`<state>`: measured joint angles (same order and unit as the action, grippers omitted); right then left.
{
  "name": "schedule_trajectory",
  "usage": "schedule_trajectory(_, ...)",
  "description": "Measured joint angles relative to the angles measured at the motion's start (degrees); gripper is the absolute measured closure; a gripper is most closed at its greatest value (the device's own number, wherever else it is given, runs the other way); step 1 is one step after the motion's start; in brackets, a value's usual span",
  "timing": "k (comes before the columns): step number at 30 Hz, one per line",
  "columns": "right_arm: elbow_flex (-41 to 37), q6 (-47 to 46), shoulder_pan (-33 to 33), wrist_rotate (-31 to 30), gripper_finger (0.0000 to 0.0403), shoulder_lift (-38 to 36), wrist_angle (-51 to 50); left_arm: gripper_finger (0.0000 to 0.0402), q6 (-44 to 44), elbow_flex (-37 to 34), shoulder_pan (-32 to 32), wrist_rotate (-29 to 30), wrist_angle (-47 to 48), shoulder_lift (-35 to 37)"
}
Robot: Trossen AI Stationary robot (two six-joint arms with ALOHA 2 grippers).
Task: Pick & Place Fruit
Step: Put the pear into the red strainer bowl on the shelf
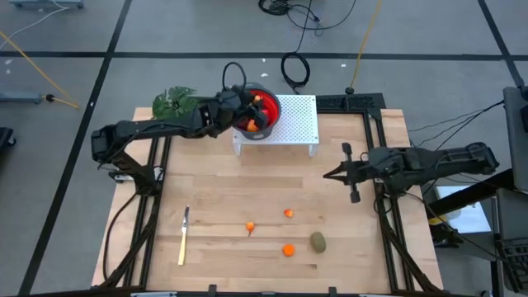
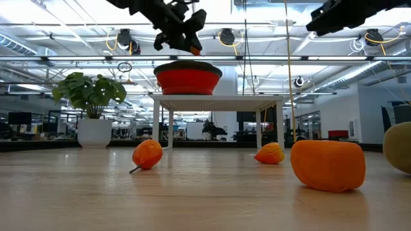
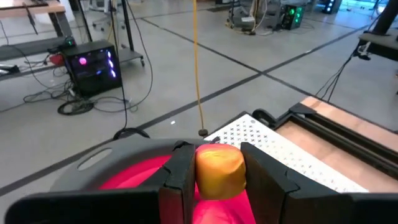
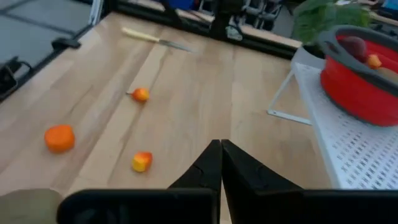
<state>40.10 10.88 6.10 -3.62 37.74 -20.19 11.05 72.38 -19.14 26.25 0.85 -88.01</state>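
Fruit piece (image 3: 217, 171), orange, sits pinched in the left end effector (image 3: 217, 180) over the red bowl (image 1: 256, 115) upper centre, awaiting release; right end effector (image 4: 221, 163) idles pressed together.

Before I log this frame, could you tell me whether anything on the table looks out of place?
Nothing looks spilled or damaged. The knife lies flat near the front left, apart from the loose fruit. The left pincer holds an orange piece over the red bowl; the right pincer is shut, empty.
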Motion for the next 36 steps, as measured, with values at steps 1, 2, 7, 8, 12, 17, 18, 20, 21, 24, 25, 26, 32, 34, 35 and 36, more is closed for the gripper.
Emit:
schedule_trajectory(1, -0.6, -0.7, -0.6, 0.9, 0.0402, -1.3, 0.3, 0.0295, 0.0, 0.0, -0.4, -0.8, 0.4, 0.0)
schedule_trajectory(2, -1.1, -1.5, -1.1, 1.4, 0.0402, -2.5, 0.3, 0.0295, 0.0, 0.0, -0.8, -1.3, 0.8, 0.0)
schedule_trajectory(7, -3.6, -4.2, -2.9, 3.9, 0.0402, -8.3, 0.1, 0.0295, 0.2, 0.0, -2.3, -3.1, 2.7, 0.0)
schedule_trajectory(8, -3.9, -4.5, -3.1, 3.9, 0.0402, -9.3, 0.2, 0.0295, 0.3, 0.0, -2.6, -3.6, 3.2, 0.0)
schedule_trajectory(12, -5.5, -5.7, -3.6, 3.8, 0.0402, -13.2, 0.2, 0.0295, 1.1, 0.0, -3.5, -3.9, 4.6, 0.0)
schedule_trajectory(17, -7.6, -6.7, -4.0, 3.7, 0.0402, -16.0, 0.9, 0.0295, 1.9, 0.0, -4.3, -4.7, 4.6, -0.2)
schedule_trajectory(18, -7.9, -7.1, -4.0, 3.6, 0.0402, -16.2, 1.4, 0.0295, 2.8, 0.0, -4.4, -5.4, 4.4, -0.5)
schedule_trajectory(20, -8.2, -7.2, -4.1, 3.6, 0.0402, -16.3, 2.3, 0.0295, 4.3, 0.0, -4.4, -6.7, 4.7, -1.3)
schedule_trajectory(21, -8.2, -7.2, -4.2, 3.6, 0.0402, -16.3, 2.3, 0.0295, 4.3, 0.0, -4.3, -6.8, 4.8, -2.0)
schedule_trajectory(24, -8.3, -7.2, -4.2, 3.4, 0.0402, -16.3, 2.3, 0.0295, 4.7, 0.0, -4.0, -7.0, 4.8, -3.7)
schedule_trajectory(25, -8.3, -7.2, -4.2, 3.4, 0.0402, -16.3, 2.3, 0.0295, 4.9, 0.0, -4.0, -7.0, 4.4, -4.2)
schedule_trajectory(26, -8.3, -7.2, -4.2, 3.4, 0.0402, -16.3, 2.3, 0.0295, 5.3, 0.0, -4.0, -7.1, 4.0, -4.6)
schedule_trajectory(32, -8.3, -7.2, -4.1, 3.3, 0.0402, -16.3, 2.1, 0.0295, 6.6, 0.0, -4.2, -6.8, 3.5, -5.5)
schedule_trajectory(34, -8.3, -7.2, -4.1, 3.2, 0.0402, -16.3, 2.1, 0.0295, 6.9, 0.0, -4.2, -6.8, 3.6, -5.6)
schedule_trajectory(35, -8.3, -7.2, -4.1, 3.2, 0.0402, -16.3, 2.1, 0.0295, 7.1, 0.0, -4.2, -6.9, 3.7, -5.8)
schedule_trajectory(36, -8.3, -7.2, -4.1, 3.2, 0.0402, -16.3, 2.0, 0.0295, 7.1, 0.0, -4.2, -7.1, 3.9, -5.9)
